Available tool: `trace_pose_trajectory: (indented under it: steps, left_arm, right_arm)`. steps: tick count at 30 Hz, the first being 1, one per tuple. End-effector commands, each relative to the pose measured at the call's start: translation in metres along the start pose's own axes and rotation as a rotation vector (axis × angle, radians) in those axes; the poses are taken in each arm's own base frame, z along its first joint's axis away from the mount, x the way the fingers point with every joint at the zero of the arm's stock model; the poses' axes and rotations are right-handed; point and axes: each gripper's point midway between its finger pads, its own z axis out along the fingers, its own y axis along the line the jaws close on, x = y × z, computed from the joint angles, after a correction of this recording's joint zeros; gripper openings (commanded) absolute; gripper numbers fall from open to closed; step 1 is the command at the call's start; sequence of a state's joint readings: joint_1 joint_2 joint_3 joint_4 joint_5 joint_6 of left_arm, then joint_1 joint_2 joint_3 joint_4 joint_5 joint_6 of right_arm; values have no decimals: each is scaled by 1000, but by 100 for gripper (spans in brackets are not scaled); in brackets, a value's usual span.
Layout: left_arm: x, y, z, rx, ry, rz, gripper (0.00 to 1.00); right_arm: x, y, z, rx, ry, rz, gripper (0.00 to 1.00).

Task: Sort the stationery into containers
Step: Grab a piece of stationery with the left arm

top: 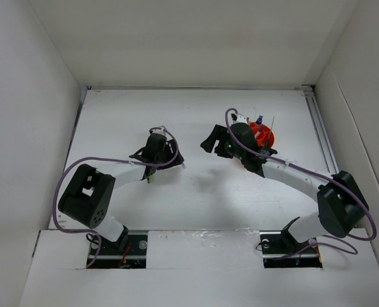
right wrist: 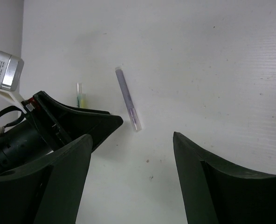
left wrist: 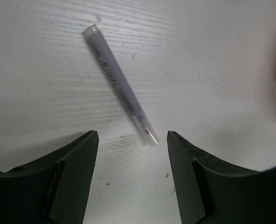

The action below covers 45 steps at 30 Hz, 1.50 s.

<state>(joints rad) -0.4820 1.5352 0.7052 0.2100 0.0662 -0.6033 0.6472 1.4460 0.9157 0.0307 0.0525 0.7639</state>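
Left wrist view: my left gripper gapes empty, the purple pen lying loose just past its tips. My right gripper hangs wide and empty too. Farther off, the orange tub holds several pieces; I judge the pen and a yellow-green marker are left to sort.

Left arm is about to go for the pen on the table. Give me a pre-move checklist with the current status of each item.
1. The left gripper is open with nothing in it: ok.
2. The purple pen lies loose on the table, with nothing touching it: ok.
3. The pen sits inside the left gripper's gap: not ok. It lies slanted ahead, and only its near end reaches the gap.
4. The right gripper is open, empty and apart from the pen: ok.
5. The orange tub has room for the pen: cannot tell. The right arm covers part of it.
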Motion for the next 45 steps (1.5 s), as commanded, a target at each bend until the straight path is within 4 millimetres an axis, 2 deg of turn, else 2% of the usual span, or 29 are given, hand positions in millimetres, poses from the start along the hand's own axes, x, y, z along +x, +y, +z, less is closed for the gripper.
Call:
trace_pose_trajectory:
  steps: [1, 3, 4, 9, 19, 22, 27, 31, 39, 43, 45]
  left_arm:
    - [-10, -23, 1, 98, -14, -17, 57]
    - [-11, -26, 4, 115, -18, -15, 57]
    - [-5, -22, 8, 101, 0, -17, 57]
    - [-3, -7, 22, 18, 17, -21, 51]
    - [-2, 23, 29, -148, 25, 1, 41]
    - [-1, 32, 31, -217, 32, 24, 38]
    - [8, 31, 32, -325, 40, 116, 32]
    - [14, 32, 35, -339, 65, 128, 27]
    - [19, 31, 33, -323, 76, 125, 27]
    - [22, 30, 31, -310, 88, 123, 38]
    - [27, 34, 31, -317, 98, 124, 39]
  right_arm:
    - [-19, 9, -8, -29, -61, 14, 76]
    - [-17, 8, -8, -22, -55, 14, 76]
    - [-17, 8, -8, -22, -55, 14, 76]
    - [-17, 8, -8, -22, -55, 14, 76]
    - [-16, 6, -8, -16, -48, 13, 76]
    - [-20, 10, -13, -30, -62, 14, 76]
    - [-21, 11, -16, -31, -63, 14, 76]
    - [-26, 16, -21, -45, -77, 15, 76]
    - [-27, 16, -26, -52, -84, 16, 76]
    - [-27, 16, -26, -52, -84, 16, 76]
    - [-27, 16, -26, -52, -84, 16, 76]
